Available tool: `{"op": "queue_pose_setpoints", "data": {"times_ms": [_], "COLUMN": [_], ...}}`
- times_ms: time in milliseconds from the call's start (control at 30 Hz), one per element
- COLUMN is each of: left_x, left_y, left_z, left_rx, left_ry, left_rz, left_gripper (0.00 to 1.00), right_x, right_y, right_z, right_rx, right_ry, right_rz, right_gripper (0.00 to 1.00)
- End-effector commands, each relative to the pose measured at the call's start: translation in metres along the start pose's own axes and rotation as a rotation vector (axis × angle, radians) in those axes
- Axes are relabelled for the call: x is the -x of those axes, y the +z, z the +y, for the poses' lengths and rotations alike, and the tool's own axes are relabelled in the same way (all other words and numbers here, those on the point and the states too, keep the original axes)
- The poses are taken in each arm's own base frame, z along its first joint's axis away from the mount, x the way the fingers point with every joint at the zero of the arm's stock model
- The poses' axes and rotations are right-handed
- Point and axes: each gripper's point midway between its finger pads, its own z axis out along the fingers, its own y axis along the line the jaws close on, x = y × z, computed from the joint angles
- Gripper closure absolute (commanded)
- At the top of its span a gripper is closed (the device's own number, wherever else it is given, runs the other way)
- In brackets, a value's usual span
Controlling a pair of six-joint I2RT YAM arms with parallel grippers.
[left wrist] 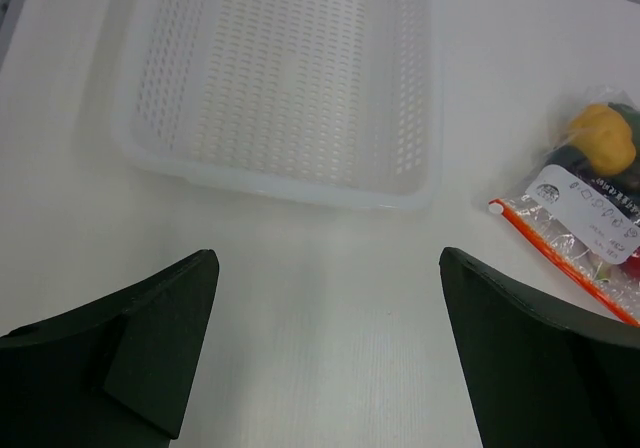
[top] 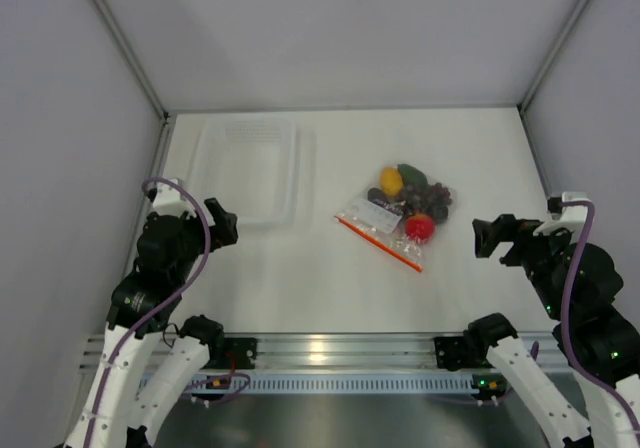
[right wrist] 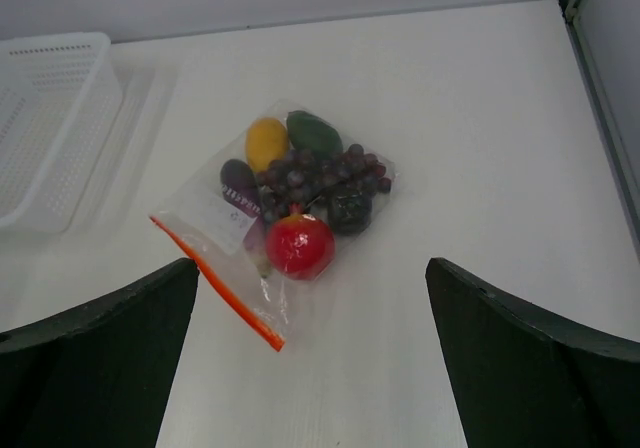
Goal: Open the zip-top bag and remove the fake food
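The zip-top bag (top: 378,230) lies flat on the white table right of centre, its red-orange zipper strip (right wrist: 215,282) along the near edge and a white label near it. It also shows in the right wrist view (right wrist: 210,230) and at the right edge of the left wrist view (left wrist: 590,223). Inside are the fake food pieces: red tomato (right wrist: 299,246), yellow lemon (right wrist: 265,142), grape bunch (right wrist: 320,173), purple eggplant (right wrist: 238,180), dark green oval (right wrist: 314,133). My left gripper (top: 222,226) is open, far left of the bag. My right gripper (top: 490,238) is open, right of the bag.
A rigid clear perforated tray (top: 245,173) stands at the back left, also in the left wrist view (left wrist: 290,78). White enclosure walls with metal posts close in the left, right and back. An aluminium rail (top: 330,353) runs along the near edge.
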Motion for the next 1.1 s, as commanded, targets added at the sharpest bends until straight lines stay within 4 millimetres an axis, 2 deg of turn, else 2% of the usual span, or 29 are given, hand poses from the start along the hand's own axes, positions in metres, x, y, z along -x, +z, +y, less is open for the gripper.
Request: {"op": "queue_pose_setpoints", "data": {"times_ms": [0, 167, 233, 300, 367, 400, 433, 500, 567, 667, 700, 767, 800, 833, 867, 900, 933, 967, 1000, 1067], "left_x": [0.017, 0.013, 0.013, 0.012, 0.012, 0.012, 0.012, 0.01, 0.009, 0.006, 0.005, 0.003, 0.001, 0.001, 0.001, 0.0, 0.0, 0.0, -0.001, -0.001], "left_y": [0.0, 0.002, 0.003, 0.004, 0.004, 0.004, 0.004, 0.004, 0.005, 0.007, 0.009, 0.01, 0.011, 0.012, 0.012, 0.013, 0.013, 0.014, 0.014, 0.012], "left_z": [-0.01, -0.014, -0.015, -0.017, -0.018, -0.018, -0.018, -0.021, -0.024, -0.029, -0.03, -0.033, -0.034, -0.034, -0.034, -0.034, -0.032, -0.033, -0.032, -0.032], "left_rx": [-0.044, -0.068, -0.07, -0.079, -0.083, -0.085, -0.086, -0.102, -0.116, -0.139, -0.144, -0.159, -0.161, -0.162, -0.161, -0.159, -0.152, -0.153, -0.15, -0.153], "left_ry": [-0.011, -0.009, -0.008, -0.006, -0.006, -0.006, -0.006, -0.004, 0.0, 0.008, 0.009, 0.011, 0.014, 0.014, 0.016, 0.016, 0.016, 0.015, 0.015, 0.014], "left_rz": [-0.06, -0.043, -0.039, -0.032, -0.032, -0.031, -0.03, -0.026, -0.015, 0.006, 0.015, 0.027, 0.036, 0.038, 0.041, 0.042, 0.041, 0.041, 0.044, 0.04], "left_gripper": [0.01, 0.01, 0.01, 0.01, 0.01, 0.01, 0.01, 0.01, 0.01, 0.01, 0.01, 0.02, 0.01, 0.01, 0.01, 0.01, 0.02, 0.01, 0.01, 0.01], "right_x": [0.013, 0.009, -0.002, -0.004, -0.011, -0.019, -0.022, -0.03, -0.039, -0.065, -0.082, -0.096, -0.11, -0.114, -0.126, -0.137, -0.14, -0.162, -0.166, -0.186], "right_y": [-0.003, 0.003, 0.01, 0.017, 0.021, 0.024, 0.026, 0.038, 0.039, 0.057, 0.066, 0.077, 0.084, 0.097, 0.091, 0.099, 0.107, 0.102, 0.105, 0.109], "right_z": [-0.002, 0.004, 0.012, 0.02, 0.037, 0.054, 0.062, 0.077, 0.099, 0.108, 0.108, 0.108, 0.11, 0.1, 0.116, 0.121, 0.113, 0.13, 0.132, 0.147], "right_rx": [-0.018, 0.006, 0.052, 0.091, 0.181, 0.272, 0.314, 0.378, 0.498, 0.522, 0.507, 0.474, 0.454, 0.355, 0.376, 0.331, 0.234, 0.258, 0.231, 0.26], "right_ry": [0.001, -0.006, -0.028, -0.029, -0.039, -0.046, -0.046, -0.023, 0.024, 0.091, 0.1, 0.076, 0.051, -0.001, -0.075, -0.15, -0.25, -0.368, -0.434, -0.507], "right_rz": [-0.027, 0.004, 0.041, 0.057, 0.1, 0.151, 0.172, 0.2, 0.233, 0.308, 0.364, 0.39, 0.434, 0.421, 0.451, 0.49, 0.471, 0.518, 0.509, 0.534], "right_gripper": [0.01, 0.01, 0.01, 0.01, 0.0, 0.01, 0.01, 0.01, 0.01, 0.01, 0.01, 0.01, 0.01, 0.01, 0.01, 0.01, 0.01, 0.01, 0.01, 0.01]}}
